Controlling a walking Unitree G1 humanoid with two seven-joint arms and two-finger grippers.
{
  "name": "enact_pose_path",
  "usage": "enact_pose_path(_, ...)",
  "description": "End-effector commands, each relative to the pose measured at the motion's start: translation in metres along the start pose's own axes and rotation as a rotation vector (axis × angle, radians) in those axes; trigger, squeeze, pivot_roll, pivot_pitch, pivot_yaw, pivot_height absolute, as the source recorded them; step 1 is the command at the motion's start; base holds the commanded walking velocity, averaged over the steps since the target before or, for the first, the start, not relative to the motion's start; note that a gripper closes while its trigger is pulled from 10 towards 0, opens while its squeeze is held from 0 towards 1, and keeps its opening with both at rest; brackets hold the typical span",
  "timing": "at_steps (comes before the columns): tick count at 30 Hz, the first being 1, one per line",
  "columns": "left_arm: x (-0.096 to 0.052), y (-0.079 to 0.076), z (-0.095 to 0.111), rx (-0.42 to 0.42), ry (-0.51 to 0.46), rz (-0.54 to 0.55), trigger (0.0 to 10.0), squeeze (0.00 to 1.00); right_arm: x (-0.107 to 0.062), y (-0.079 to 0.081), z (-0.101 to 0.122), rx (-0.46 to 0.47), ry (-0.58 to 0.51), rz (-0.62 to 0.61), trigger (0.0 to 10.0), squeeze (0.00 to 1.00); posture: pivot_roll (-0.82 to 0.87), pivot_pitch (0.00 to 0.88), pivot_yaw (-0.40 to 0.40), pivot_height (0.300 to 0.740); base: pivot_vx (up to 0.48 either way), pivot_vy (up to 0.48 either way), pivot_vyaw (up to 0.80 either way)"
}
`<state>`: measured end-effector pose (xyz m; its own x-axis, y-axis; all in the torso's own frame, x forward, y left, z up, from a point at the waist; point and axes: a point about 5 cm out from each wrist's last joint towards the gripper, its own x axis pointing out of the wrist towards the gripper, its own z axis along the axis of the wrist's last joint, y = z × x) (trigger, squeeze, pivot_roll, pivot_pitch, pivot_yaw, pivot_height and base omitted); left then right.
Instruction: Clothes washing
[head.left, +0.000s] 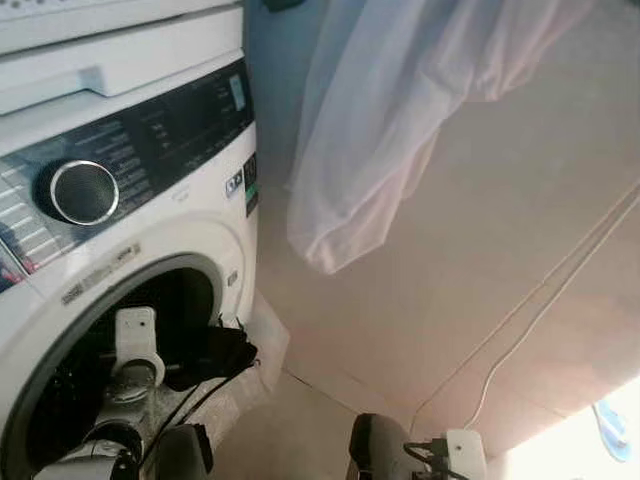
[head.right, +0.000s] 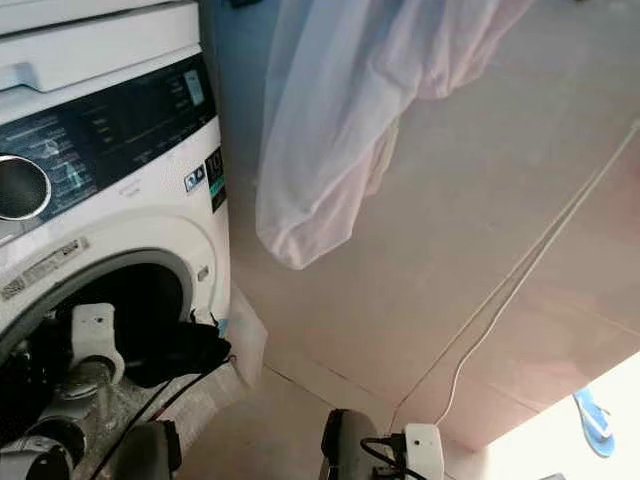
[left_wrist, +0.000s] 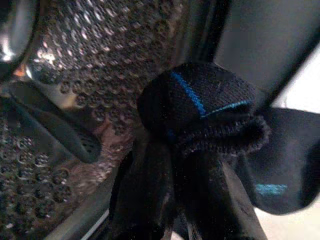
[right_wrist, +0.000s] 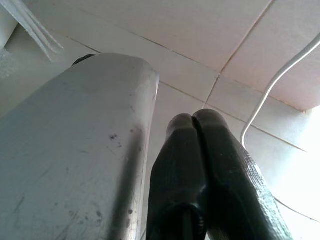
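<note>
The left gripper (left_wrist: 200, 165) clenches a black garment (left_wrist: 210, 110) inside the washing machine (head.left: 190, 240) drum (left_wrist: 75, 75), at seven o'clock. The right gripper (right_wrist: 210, 170) hangs idle, fingers pressed together, at five o'clock.

We are looking at a home laundry corner: a white front-loading washing machine (head.left: 150, 200) standing on a tiled floor (head.left: 470, 300), pale laundry (head.left: 370, 130) hanging beside it.

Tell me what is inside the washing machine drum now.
In the drum, the left gripper holds a black garment with a blue line. The perforated wall and one paddle show; the drum's metal is bare beside the garment.
</note>
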<state>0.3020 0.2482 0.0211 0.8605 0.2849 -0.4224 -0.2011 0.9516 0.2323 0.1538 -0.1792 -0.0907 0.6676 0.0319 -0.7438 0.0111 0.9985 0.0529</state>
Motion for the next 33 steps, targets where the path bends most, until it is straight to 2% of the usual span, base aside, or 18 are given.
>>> enact_pose_path(1, 0.002, -0.007, 0.004, 0.04, 0.025, -0.01, 10.0, 0.0, -0.007, 0.015, -0.029, -0.001, 0.121, 0.043, 10.0, 0.0, 0.17, 0.0, -0.12, 0.497, 0.0, 0.0, 0.0)
enact_pose_path(4, 0.005, -0.011, 0.012, 0.055, 0.021, -0.027, 10.0, 0.0, -0.007, 0.015, -0.029, 0.002, 0.121, 0.043, 10.0, 0.0, 0.16, 0.0, -0.12, 0.497, 0.0, 0.0, 0.0)
enact_pose_path(7, 0.01, -0.011, 0.032, 0.051, 0.003, 0.006, 10.0, 0.0, -0.008, 0.015, -0.029, 0.004, 0.121, 0.041, 10.0, 0.0, 0.16, 0.0, -0.116, 0.497, 0.0, 0.0, 0.0)
enact_pose_path(11, 0.015, -0.003, 0.053, -0.01, -0.003, 0.071, 10.0, 0.0, -0.008, 0.016, -0.03, 0.008, 0.123, 0.038, 10.0, 0.0, 0.15, 0.0, -0.112, 0.497, 0.0, 0.0, 0.0)
enact_pose_path(12, 0.015, -0.003, 0.053, -0.01, -0.003, 0.071, 10.0, 0.0, -0.008, 0.016, -0.03, 0.008, 0.123, 0.038, 10.0, 0.0, 0.15, 0.0, -0.112, 0.497, 0.0, 0.0, 0.0)
enact_pose_path(15, 0.017, 0.004, 0.071, -0.027, -0.032, 0.121, 10.0, 0.0, -0.008, 0.016, -0.03, 0.011, 0.124, 0.035, 10.0, 0.0, 0.14, 0.0, -0.11, 0.497, 0.0, 0.0, 0.0)
enact_pose_path(17, 0.018, 0.008, 0.073, -0.027, -0.028, 0.151, 10.0, 0.0, -0.008, 0.016, -0.03, 0.012, 0.124, 0.034, 10.0, 0.0, 0.14, 0.0, -0.109, 0.497, 0.0, 0.0, 0.0)
enact_pose_path(20, 0.017, 0.022, 0.074, -0.076, -0.01, 0.247, 10.0, 0.0, -0.008, 0.016, -0.03, 0.013, 0.123, 0.033, 10.0, 0.0, 0.14, 0.0, -0.109, 0.497, 0.0, 0.0, 0.0)
enact_pose_path(22, 0.016, 0.039, 0.077, -0.144, -0.011, 0.356, 10.0, 0.0, -0.008, 0.016, -0.03, 0.011, 0.123, 0.034, 10.0, 0.0, 0.14, 0.0, -0.109, 0.497, 0.0, 0.0, 0.0)
enact_pose_path(23, 0.016, 0.039, 0.077, -0.144, -0.011, 0.356, 10.0, 0.0, -0.008, 0.016, -0.03, 0.011, 0.123, 0.034, 10.0, 0.0, 0.14, 0.0, -0.109, 0.497, 0.0, 0.0, 0.0)
enact_pose_path(25, 0.015, 0.051, 0.08, -0.2, -0.023, 0.448, 10.0, 0.0, -0.008, 0.016, -0.03, 0.011, 0.123, 0.033, 10.0, 0.0, 0.13, 0.0, -0.11, 0.497, 0.0, 0.0, 0.0)
enact_pose_path(26, 0.015, 0.051, 0.08, -0.2, -0.023, 0.448, 10.0, 0.0, -0.008, 0.016, -0.03, 0.011, 0.123, 0.033, 10.0, 0.0, 0.13, 0.0, -0.11, 0.497, 0.0, 0.0, 0.0)
enact_pose_path(28, 0.013, 0.06, 0.082, -0.236, -0.035, 0.524, 10.0, 0.0, -0.008, 0.016, -0.03, 0.011, 0.123, 0.032, 10.0, 0.0, 0.13, 0.0, -0.11, 0.497, 0.0, 0.0, 0.0)
enact_pose_path(33, 0.011, 0.061, 0.081, -0.203, -0.063, 0.558, 10.0, 0.0, -0.008, 0.016, -0.03, 0.011, 0.124, 0.032, 10.0, 0.0, 0.13, 0.0, -0.111, 0.497, 0.0, 0.0, 0.0)
